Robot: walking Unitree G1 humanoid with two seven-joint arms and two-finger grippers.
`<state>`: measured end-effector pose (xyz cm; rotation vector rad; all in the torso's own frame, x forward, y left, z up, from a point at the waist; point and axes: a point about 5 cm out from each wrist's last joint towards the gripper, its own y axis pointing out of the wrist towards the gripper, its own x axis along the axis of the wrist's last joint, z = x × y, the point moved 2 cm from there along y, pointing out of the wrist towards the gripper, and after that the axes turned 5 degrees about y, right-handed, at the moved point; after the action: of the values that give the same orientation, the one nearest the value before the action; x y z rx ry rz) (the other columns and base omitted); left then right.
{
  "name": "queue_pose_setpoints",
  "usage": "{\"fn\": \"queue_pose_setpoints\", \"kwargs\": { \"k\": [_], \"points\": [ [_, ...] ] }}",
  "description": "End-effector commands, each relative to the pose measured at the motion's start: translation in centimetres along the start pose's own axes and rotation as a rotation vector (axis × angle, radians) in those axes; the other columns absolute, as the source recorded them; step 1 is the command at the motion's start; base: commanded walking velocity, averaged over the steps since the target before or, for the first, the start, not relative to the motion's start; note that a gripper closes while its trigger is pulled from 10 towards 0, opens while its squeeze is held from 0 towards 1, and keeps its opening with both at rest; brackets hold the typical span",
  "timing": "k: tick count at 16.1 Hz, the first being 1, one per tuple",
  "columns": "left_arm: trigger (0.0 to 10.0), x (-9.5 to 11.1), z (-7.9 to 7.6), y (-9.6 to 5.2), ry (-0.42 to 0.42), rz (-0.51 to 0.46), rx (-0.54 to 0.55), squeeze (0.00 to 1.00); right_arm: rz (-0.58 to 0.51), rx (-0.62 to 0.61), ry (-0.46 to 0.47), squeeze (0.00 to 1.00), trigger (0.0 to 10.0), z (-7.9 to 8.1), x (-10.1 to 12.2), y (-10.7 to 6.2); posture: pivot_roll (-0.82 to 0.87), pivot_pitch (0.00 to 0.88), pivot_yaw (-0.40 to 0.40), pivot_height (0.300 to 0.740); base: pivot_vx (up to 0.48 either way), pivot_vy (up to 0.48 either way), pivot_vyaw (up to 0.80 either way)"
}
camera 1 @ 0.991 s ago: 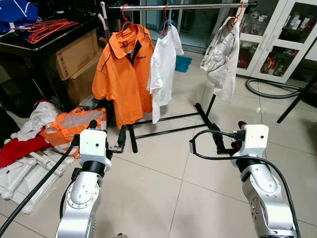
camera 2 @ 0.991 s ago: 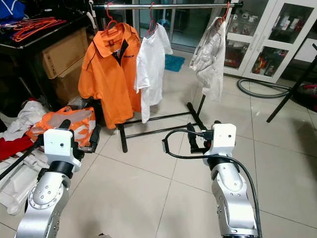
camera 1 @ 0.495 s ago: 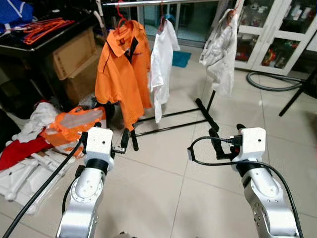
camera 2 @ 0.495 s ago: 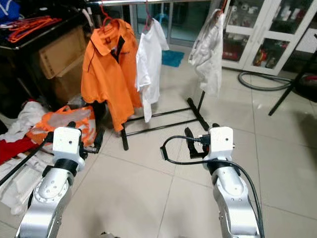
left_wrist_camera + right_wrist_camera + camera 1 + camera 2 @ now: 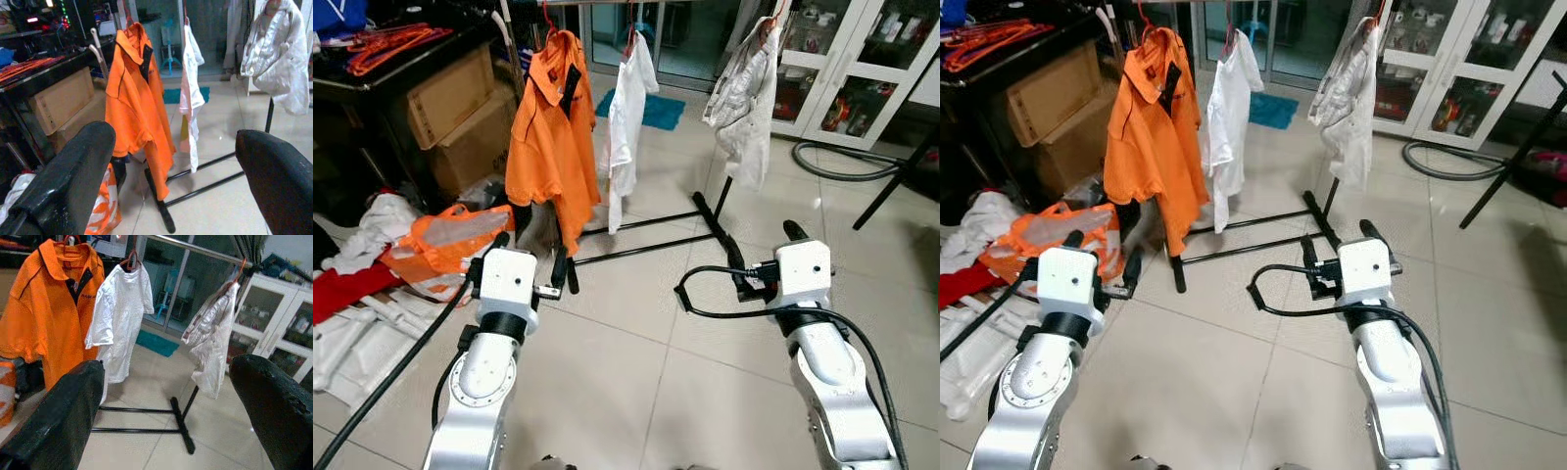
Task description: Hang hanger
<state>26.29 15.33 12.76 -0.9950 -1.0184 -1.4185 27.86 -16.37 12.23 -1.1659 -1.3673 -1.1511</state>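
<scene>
Far to the left of the left claw (image 5: 529, 262), red hangers (image 5: 391, 41) lie on a dark table (image 5: 372, 83) with boxes (image 5: 460, 98) under it, and a heap of clothes (image 5: 372, 250) covers the floor beside that claw, an orange vest (image 5: 445, 240) on top. The left claw is held well above the tiled floor (image 5: 636, 323), its two black fingers (image 5: 68, 166) spread wide with nothing between them. Ahead of it, and well apart from it, an orange shirt (image 5: 548, 137) hangs on a red hanger (image 5: 128, 20) from the rack (image 5: 646, 235), whose black foot bars rest on the tiles between the two claws and beyond them. Just to the right of the orange shirt a white shirt (image 5: 628, 108) hangs on its own hanger (image 5: 131, 262), close beside the orange one. Further right, ahead of the right claw (image 5: 764, 257) and well apart from it, a pale jacket (image 5: 744, 98) hangs on an orange hanger (image 5: 239, 271) from the rail (image 5: 195, 247). The right claw is also held well above the floor, its fingers (image 5: 58, 411) wide apart and empty. Beyond and to the right of it stand white glass-door cabinets (image 5: 862, 69), with a grey hose (image 5: 842, 176) on the floor before them.
</scene>
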Motion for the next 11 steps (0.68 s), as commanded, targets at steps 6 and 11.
{"fn": "queue_pose_setpoints", "kwargs": {
  "k": [6,11],
  "points": [
    [10.0,1.6,0.7,0.1,0.008,-0.04,0.024,0.0,0.028,-0.024,0.166,0.0,10.0,-0.6,-0.5,0.3,0.03,0.046,-0.031,0.74,0.379,0.0,-0.67],
    [10.0,2.2,1.5,0.7,0.035,-0.034,0.043,0.0,0.037,0.046,0.126,0.0,10.0,0.7,-0.6,0.6,0.05,0.037,-0.012,0.74,0.415,0.0,0.16]
  ]
}}
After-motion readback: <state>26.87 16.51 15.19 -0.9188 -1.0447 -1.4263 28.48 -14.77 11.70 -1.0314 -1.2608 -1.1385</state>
